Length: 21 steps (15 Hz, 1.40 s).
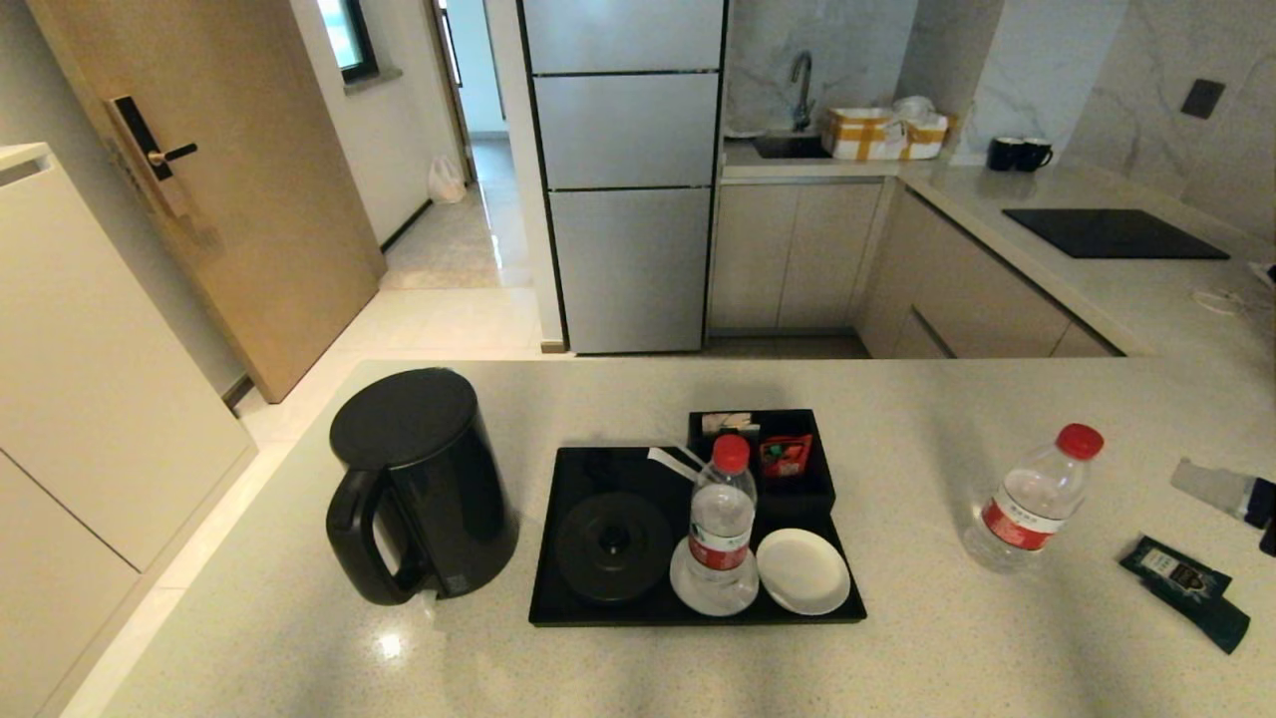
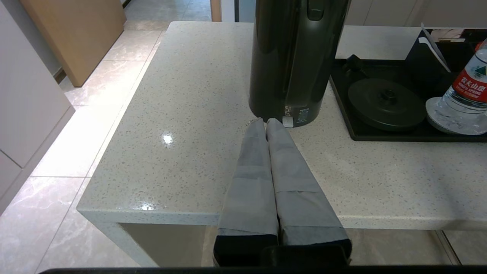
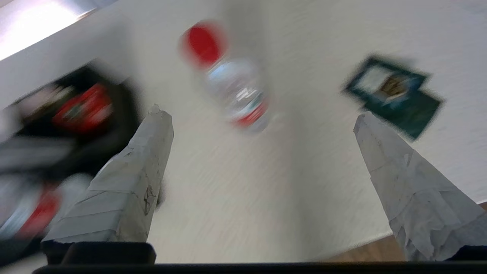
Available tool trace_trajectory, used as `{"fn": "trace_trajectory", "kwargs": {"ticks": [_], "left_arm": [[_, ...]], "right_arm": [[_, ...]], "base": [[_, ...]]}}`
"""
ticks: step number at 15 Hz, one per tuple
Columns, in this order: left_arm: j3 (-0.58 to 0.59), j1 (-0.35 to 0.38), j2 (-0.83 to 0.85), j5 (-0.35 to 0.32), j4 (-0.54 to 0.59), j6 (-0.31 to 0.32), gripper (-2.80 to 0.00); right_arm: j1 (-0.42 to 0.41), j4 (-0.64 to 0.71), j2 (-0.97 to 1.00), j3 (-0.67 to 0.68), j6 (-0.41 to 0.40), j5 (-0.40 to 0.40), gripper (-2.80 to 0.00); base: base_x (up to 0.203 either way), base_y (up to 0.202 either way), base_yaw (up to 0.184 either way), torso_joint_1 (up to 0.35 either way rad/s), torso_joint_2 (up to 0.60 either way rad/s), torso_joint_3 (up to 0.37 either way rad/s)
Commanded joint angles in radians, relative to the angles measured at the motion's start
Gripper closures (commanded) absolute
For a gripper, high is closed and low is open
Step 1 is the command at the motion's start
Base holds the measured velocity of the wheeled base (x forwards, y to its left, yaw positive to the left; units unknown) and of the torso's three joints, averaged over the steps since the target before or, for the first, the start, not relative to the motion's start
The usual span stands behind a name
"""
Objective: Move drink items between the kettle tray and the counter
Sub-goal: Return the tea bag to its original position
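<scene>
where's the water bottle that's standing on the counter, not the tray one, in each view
Head view: the counter bottle stands right of the kettle tray, left of the teal sachets.
Left wrist view: not in it; only the tray bottle shows.
Right wrist view: upper centre, blurred.
Shared landmark: the teal sachets beside it.

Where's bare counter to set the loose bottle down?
Widest bare counter lies between tray and loose bottle, and along the near edge. Kettle crowds the tray's left; sachets crowd the far right. One coaster is free.
</scene>
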Motion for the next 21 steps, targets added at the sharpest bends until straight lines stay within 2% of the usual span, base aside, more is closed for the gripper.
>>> {"fn": "trace_trajectory", "kwargs": {"ticks": [1, 2, 5, 9, 12, 16, 18, 20, 21], "left_arm": [[0.001, 0.002, 0.000, 0.000, 0.000, -0.001, 0.00], [0.002, 0.000, 0.000, 0.000, 0.000, -0.001, 0.00], [0.002, 0.000, 0.000, 0.000, 0.000, -0.001, 0.00], [0.002, 0.000, 0.000, 0.000, 0.000, -0.001, 0.00], [0.002, 0.000, 0.000, 0.000, 0.000, -0.001, 0.00], [0.002, 0.002, 0.000, 0.000, 0.000, -0.001, 0.00], [0.002, 0.001, 0.000, 0.000, 0.001, -0.001, 0.00], [0.002, 0.001, 0.000, 0.000, 0.000, -0.001, 0.00], [0.002, 0.000, 0.000, 0.000, 0.000, -0.001, 0.00]], "right_arm": [[0.010, 0.072, -0.148, 0.000, -0.006, 0.042, -2.80], [0.011, 0.104, -0.187, 0.006, -0.022, 0.052, 0.00], [0.011, 0.204, -0.302, 0.009, -0.055, 0.126, 0.00], [0.017, 0.415, -0.511, 0.010, -0.125, 0.210, 0.00], [0.100, 0.592, -0.622, -0.021, -0.156, 0.246, 0.00], [0.153, 0.718, -0.751, -0.014, -0.163, 0.245, 0.00], [0.166, 0.733, -0.787, -0.004, -0.157, 0.238, 0.00], [0.170, 0.729, -0.887, 0.039, -0.157, 0.193, 0.00], [0.177, 0.727, -0.954, 0.071, -0.159, 0.143, 0.00]], "base": [[0.000, 0.000, 0.000, 0.000, 0.00, 0.000], [0.000, 0.000, 0.000, 0.000, 0.00, 0.000], [0.000, 0.000, 0.000, 0.000, 0.00, 0.000], [0.000, 0.000, 0.000, 0.000, 0.00, 0.000], [0.000, 0.000, 0.000, 0.000, 0.00, 0.000], [0.000, 0.000, 0.000, 0.000, 0.00, 0.000], [0.000, 0.000, 0.000, 0.000, 0.00, 0.000], [0.000, 0.000, 0.000, 0.000, 0.00, 0.000], [0.000, 0.000, 0.000, 0.000, 0.00, 0.000]]}}
